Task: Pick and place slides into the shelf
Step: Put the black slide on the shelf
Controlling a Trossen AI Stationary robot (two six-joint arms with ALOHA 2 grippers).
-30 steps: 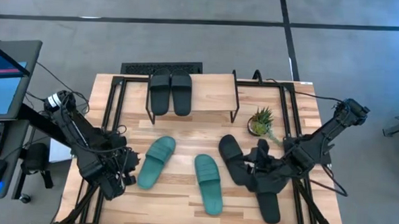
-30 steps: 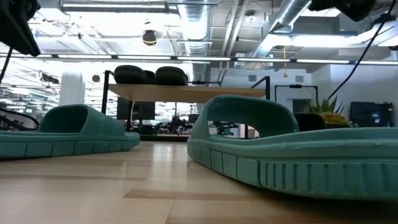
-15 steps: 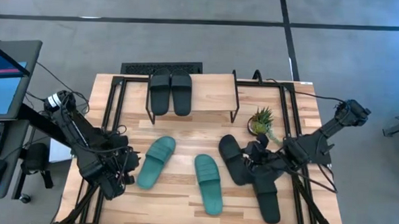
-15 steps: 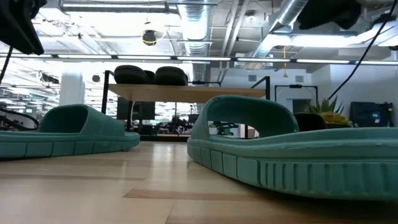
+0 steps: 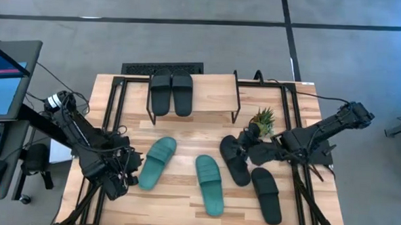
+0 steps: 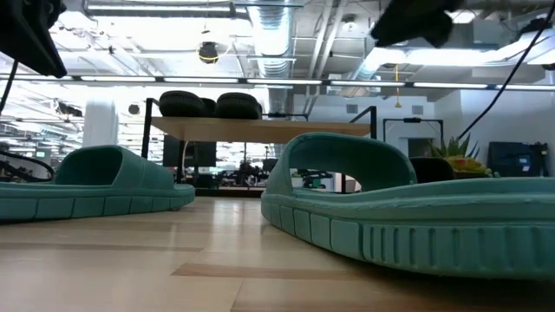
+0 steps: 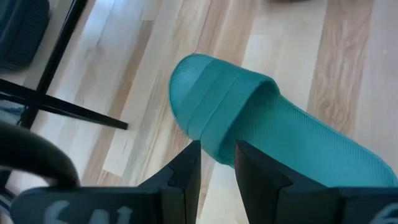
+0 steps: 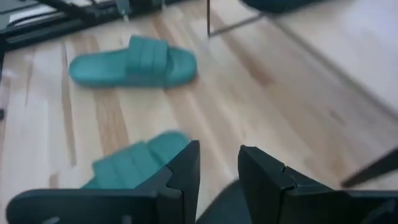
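Right end effector (image 5: 243,149) over the bench (image 5: 186,135), just in front of the shelf (image 5: 211,92), above the toe of a black slide (image 5: 234,160); fingers (image 8: 183,171) slightly parted, gripping nothing. Second black slide (image 5: 266,194) farther from the shelf. Two teal slides (image 5: 156,162) (image 5: 209,183) out in front of the shelf. Black pair (image 5: 171,91) on the shelf's top board. Left end effector (image 5: 125,171) beside the left teal slide, narrowly open, empty.

two teal green slides (image 5: 156,163) on light striped wood table (image 5: 186,135), four black slides (image 5: 171,93), black metal shelf legs (image 5: 236,100) under pale top, green spiky plant (image 5: 262,119), dark arms
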